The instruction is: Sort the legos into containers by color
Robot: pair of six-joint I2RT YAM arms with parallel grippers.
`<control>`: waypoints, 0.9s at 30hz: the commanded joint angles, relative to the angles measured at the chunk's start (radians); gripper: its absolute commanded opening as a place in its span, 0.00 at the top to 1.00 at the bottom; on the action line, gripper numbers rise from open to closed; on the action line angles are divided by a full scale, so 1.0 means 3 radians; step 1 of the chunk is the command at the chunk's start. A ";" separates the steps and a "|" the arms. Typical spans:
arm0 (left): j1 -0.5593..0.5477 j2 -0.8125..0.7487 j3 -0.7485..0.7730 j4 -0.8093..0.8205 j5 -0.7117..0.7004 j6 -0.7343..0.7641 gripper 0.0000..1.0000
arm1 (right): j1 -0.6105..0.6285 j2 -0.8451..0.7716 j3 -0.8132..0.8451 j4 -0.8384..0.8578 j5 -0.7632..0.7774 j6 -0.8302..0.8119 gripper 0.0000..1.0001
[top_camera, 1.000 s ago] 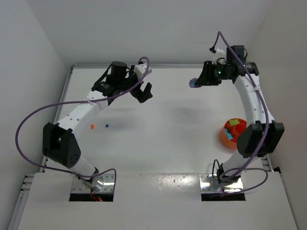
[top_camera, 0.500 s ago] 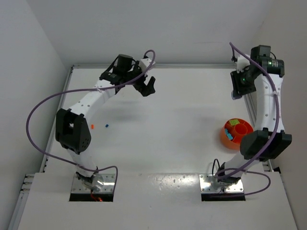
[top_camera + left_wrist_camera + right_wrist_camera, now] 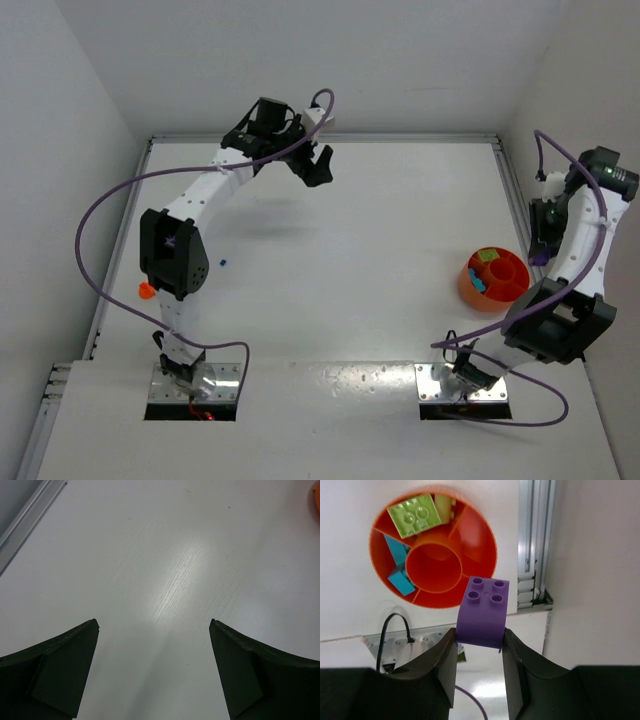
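Note:
My right gripper (image 3: 478,633) is shut on a purple lego (image 3: 484,611), held studs-out above the right rim of the orange bowl (image 3: 487,540). One of its containers holds a yellow-green lego (image 3: 415,514), and another holds teal legos (image 3: 399,565). From above, the bowl (image 3: 470,288) sits at the right, with my right gripper (image 3: 541,243) just right of it. A small blue lego (image 3: 222,263) lies on the table at the left. My left gripper (image 3: 318,165) hangs open near the back wall, and between its fingers (image 3: 75,665) there is only bare table.
A metal rail (image 3: 535,540) runs along the table's right edge, close to the bowl, with the side wall just beyond it. The left arm's elbow (image 3: 175,262) stands over the left part of the table. A small orange bit (image 3: 146,290) shows beside it.
My right arm has swung from the back of the table round to the right side, carrying the purple lego over to the bowl. The left arm has moved back and to the right.

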 commanded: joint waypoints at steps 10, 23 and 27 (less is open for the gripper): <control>-0.0084 0.0188 0.0501 -0.0433 -0.0061 0.0241 0.01 | -0.0482 -0.0089 -0.0651 0.0127 -0.0446 -0.0022 1.00; -0.0181 0.0249 0.0593 -0.0525 -0.0235 0.0303 0.01 | -0.0558 0.0130 -0.0677 0.0379 -0.0676 -0.0057 1.00; -0.0181 0.0250 0.0629 -0.0525 -0.0306 0.0369 0.01 | -0.0558 0.0238 -0.0640 0.0409 -0.0676 -0.0057 1.00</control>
